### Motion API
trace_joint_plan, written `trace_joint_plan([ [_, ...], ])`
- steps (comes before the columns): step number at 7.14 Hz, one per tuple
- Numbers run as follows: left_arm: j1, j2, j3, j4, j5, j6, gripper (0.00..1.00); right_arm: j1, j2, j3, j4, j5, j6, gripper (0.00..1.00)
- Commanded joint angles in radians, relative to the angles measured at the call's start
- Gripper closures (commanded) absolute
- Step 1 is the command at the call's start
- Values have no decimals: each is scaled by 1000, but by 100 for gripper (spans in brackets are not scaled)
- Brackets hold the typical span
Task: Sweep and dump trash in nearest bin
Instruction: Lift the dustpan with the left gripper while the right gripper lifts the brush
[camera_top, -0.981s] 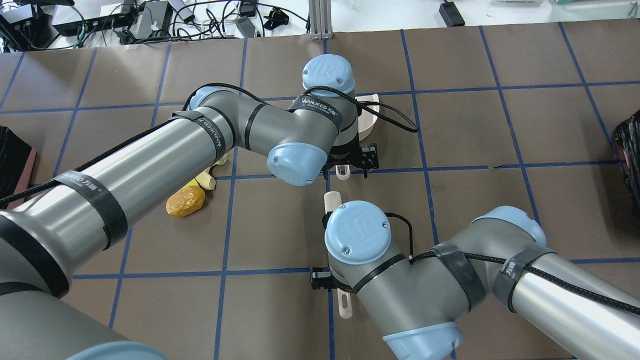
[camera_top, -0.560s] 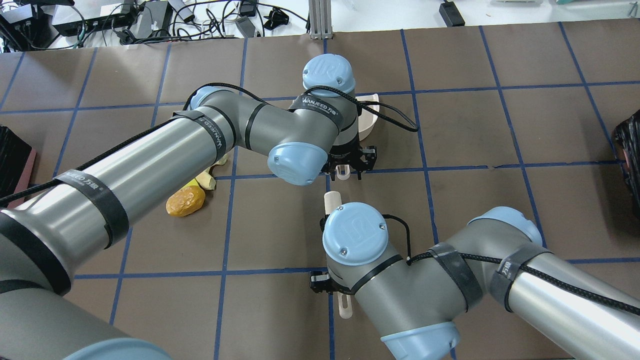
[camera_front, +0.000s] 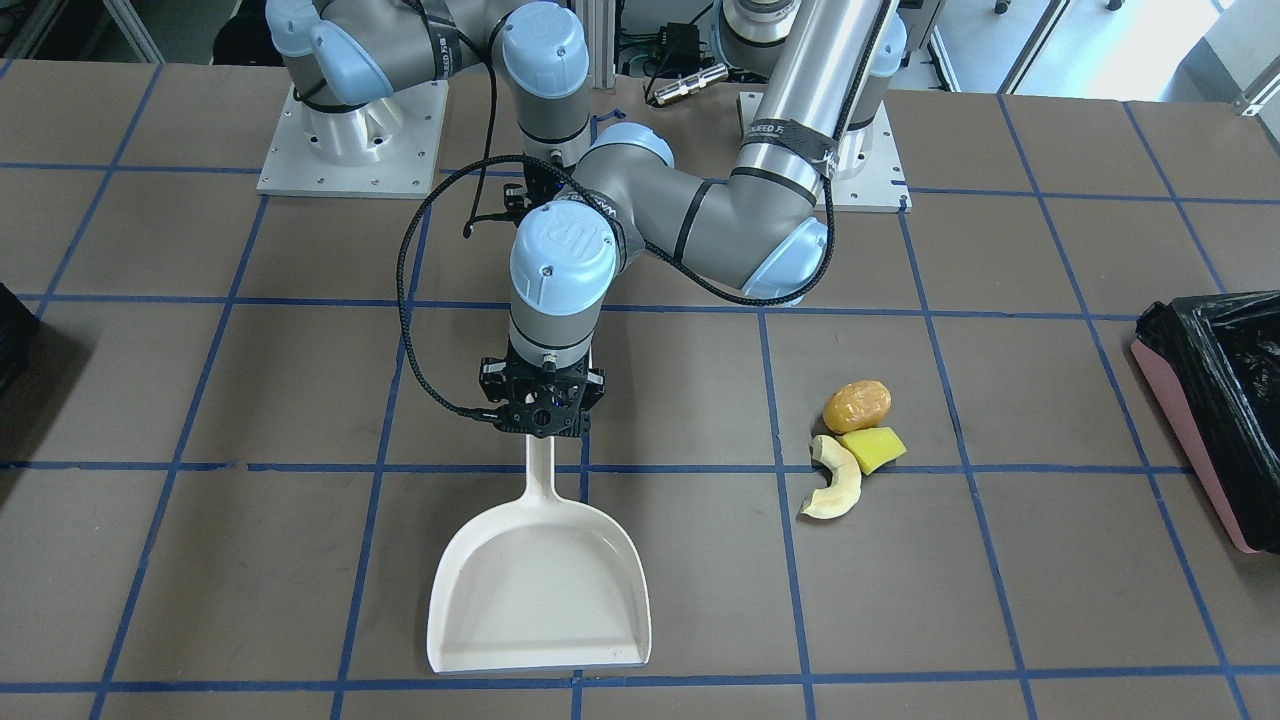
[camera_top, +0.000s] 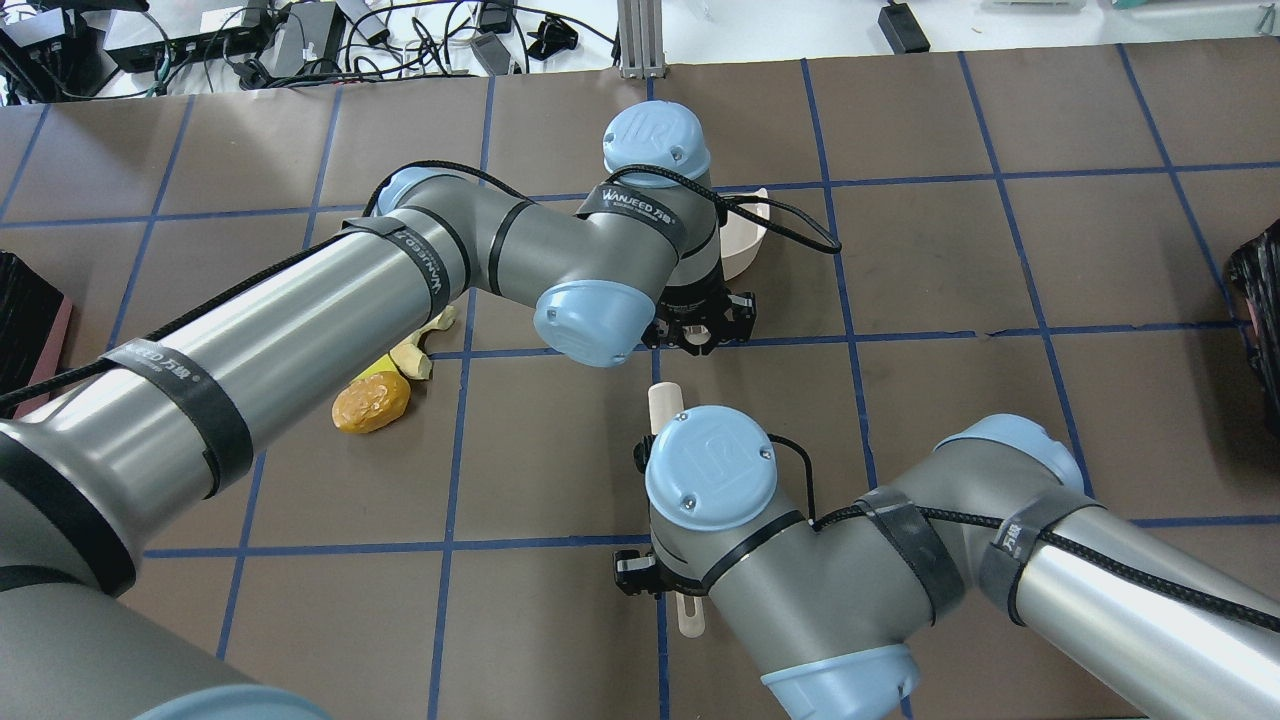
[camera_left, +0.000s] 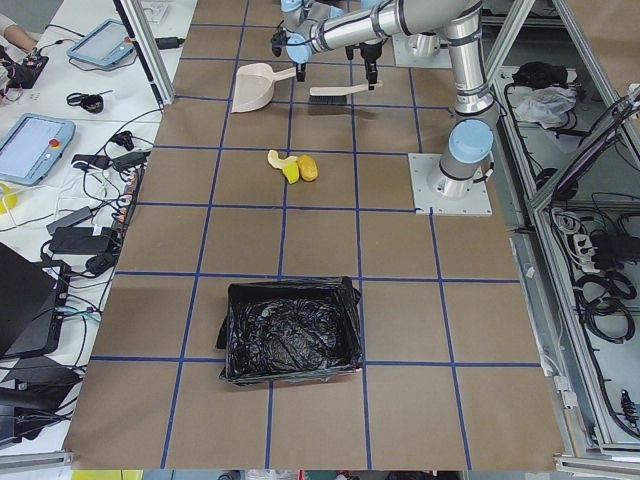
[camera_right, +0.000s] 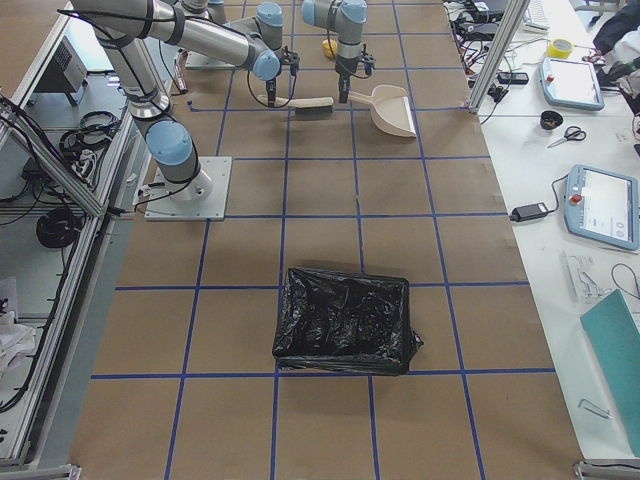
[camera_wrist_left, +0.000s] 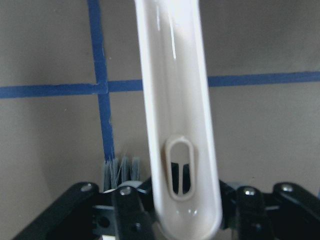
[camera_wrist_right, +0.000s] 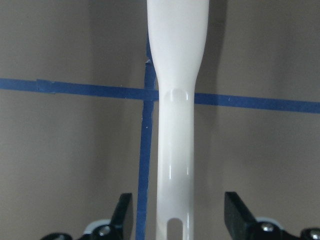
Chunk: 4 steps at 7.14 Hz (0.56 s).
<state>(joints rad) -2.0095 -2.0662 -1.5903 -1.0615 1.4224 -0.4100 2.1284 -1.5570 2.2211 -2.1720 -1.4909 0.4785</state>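
Observation:
The trash lies together on the table: an orange-brown lump, a yellow wedge and a pale crescent. The pink-sided bin with its black bag stands past them at the table's end on my left. My left gripper is shut on the handle of a cream dustpan, which sits well to the side of the trash. My right gripper is open, its fingers straddling a white brush handle without touching it. The brush lies just behind the dustpan.
A second black-bagged container sits at the table's far end on my right. Both arms crowd the middle of the table, wrists close together. Cables and electronics lie beyond the table's far edge.
The left gripper has narrowed onto the dustpan handle, and the handle's end still shows at its fingers. The pan's rim has turned slightly. The right wrist has crept a little to the left.

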Motion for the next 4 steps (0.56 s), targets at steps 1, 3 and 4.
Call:
trace_joint_plan([
  [1, 2, 5, 1, -8, -3, -1, 62, -1, 0, 0, 3, 3, 9, 37],
  [3, 2, 12, 1, -8, -3, -3, 3, 1, 6, 0, 0, 33, 6, 48],
  [4, 2, 12, 1, -8, -3, -3, 0, -1, 6, 0, 0, 34, 6, 52],
])
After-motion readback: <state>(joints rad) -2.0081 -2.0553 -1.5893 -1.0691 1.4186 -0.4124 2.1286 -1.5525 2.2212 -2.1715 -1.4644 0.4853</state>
